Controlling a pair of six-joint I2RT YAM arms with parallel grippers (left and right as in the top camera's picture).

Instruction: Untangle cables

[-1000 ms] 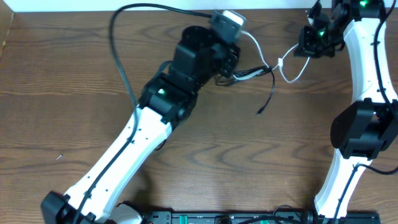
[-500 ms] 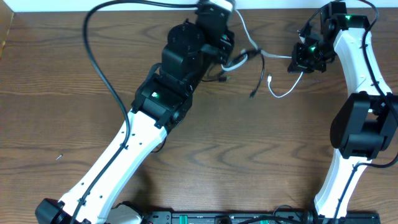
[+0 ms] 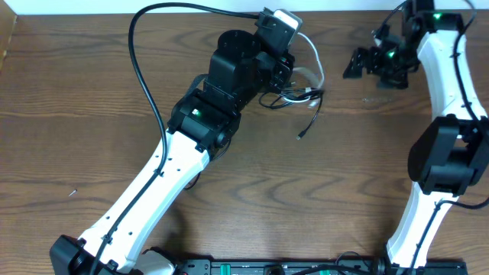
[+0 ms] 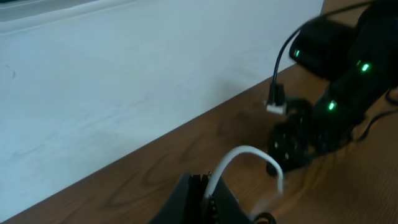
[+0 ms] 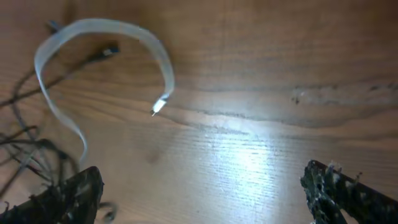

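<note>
Right tool [image 5: 205, 190] is spread wide, nothing held, over the worktop [image 5: 261, 81]. Left tool [image 4: 208, 196] is clamped on the white cable [image 5: 99, 23], looped beside it. Black cable [image 3: 312, 116] is tangled there, its end hanging in the air.

From overhead the left arm [image 3: 191, 145] leaves in view the spot where the white cable [image 3: 317, 55] and the black cable [image 3: 312, 116] cross. The left wrist view is blurred throughout. Its bottom edge cuts off the left fingers [image 4: 217, 202], from between which the white cable rises. The right wrist view shows only the tips of the right fingers [image 5: 348, 193] at its bottom corners, and the black cable runs off its left edge.
</note>
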